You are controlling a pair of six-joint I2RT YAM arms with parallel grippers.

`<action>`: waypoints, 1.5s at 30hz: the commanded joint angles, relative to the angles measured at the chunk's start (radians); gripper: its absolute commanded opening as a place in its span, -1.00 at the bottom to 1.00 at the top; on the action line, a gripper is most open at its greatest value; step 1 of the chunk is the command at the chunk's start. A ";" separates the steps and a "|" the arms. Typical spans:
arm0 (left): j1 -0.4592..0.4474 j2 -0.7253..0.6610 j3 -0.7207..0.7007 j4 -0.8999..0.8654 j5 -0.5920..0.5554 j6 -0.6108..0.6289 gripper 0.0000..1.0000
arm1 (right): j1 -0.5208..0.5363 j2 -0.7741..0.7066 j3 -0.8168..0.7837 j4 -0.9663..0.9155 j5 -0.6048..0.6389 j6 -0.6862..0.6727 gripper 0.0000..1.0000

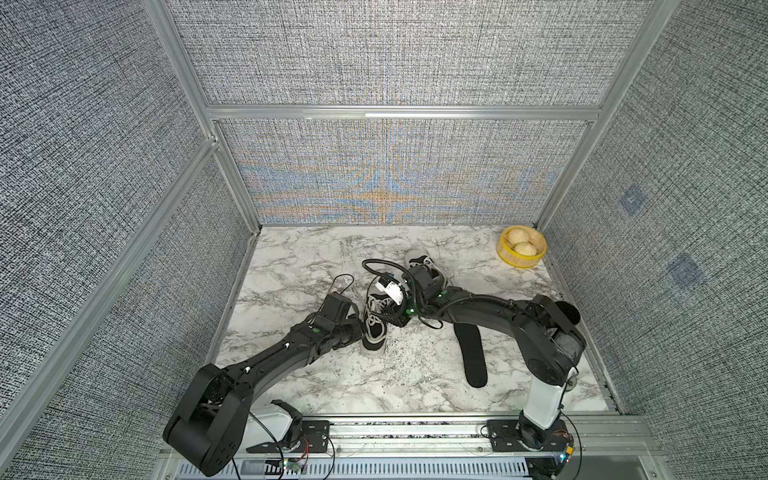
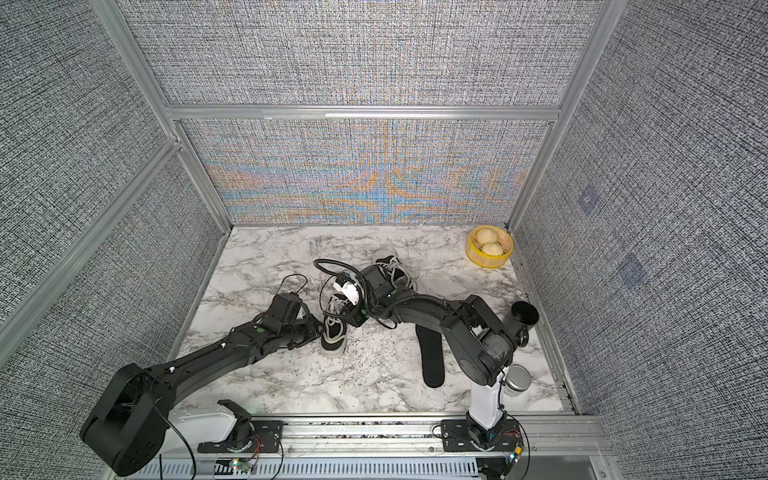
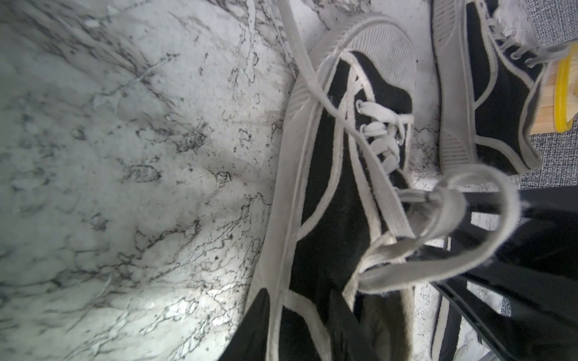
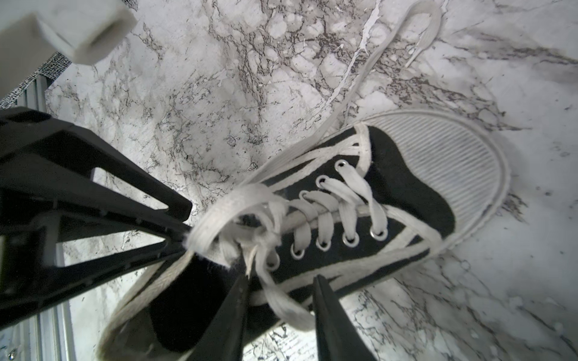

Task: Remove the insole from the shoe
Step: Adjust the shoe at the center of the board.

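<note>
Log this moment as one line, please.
left gripper: closing on near shoe collar | right gripper: open, astride its side | loose insole: on table

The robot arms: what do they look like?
Both the left arm and right arm are black, with white base shells and small green lights. A ribbed black cable loops by the right one. Fingers are black open triangles.
</note>
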 commanded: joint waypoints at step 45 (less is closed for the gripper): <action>0.003 -0.121 -0.022 -0.087 0.033 0.029 -0.27 | -0.055 -0.191 -0.141 -0.006 -0.052 0.040 -0.18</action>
